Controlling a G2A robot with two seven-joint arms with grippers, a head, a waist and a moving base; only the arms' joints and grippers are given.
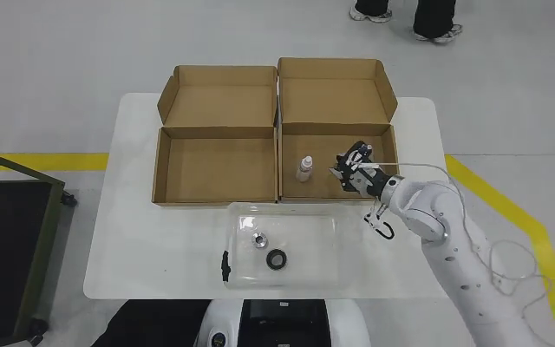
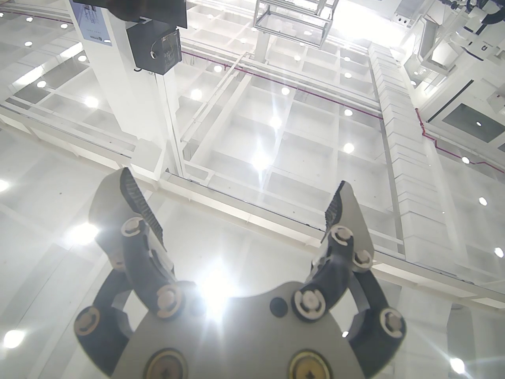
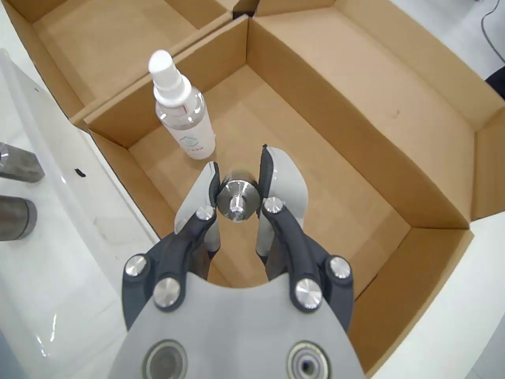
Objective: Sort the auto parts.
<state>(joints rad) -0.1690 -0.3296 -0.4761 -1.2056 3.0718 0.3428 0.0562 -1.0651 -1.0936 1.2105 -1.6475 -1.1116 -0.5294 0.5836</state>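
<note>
My right gripper [image 3: 238,177] is shut on a shiny metal cylinder [image 3: 238,198] and holds it over the right cardboard box [image 3: 394,136]. The same gripper [image 1: 347,171] hangs above that box's [image 1: 381,147] floor in the top view. A small clear spray bottle [image 3: 183,114] with a white cap stands upright in this box near its left wall, also seen as the bottle [image 1: 304,168] from above. In the clear tray [image 1: 325,260] at the front lie a metal part [image 1: 258,240] and a black ring [image 1: 277,258]. My left gripper [image 2: 232,203] is open, held up against the ceiling with nothing between its fingers.
A second open cardboard box [image 1: 173,173] sits left of the first, with nothing in it. Both lids [image 1: 225,95] stand open toward the back. A small black piece [image 1: 225,265] lies at the tray's left edge. Two grey metal cylinders [image 3: 15,163] lie in the tray beside the box.
</note>
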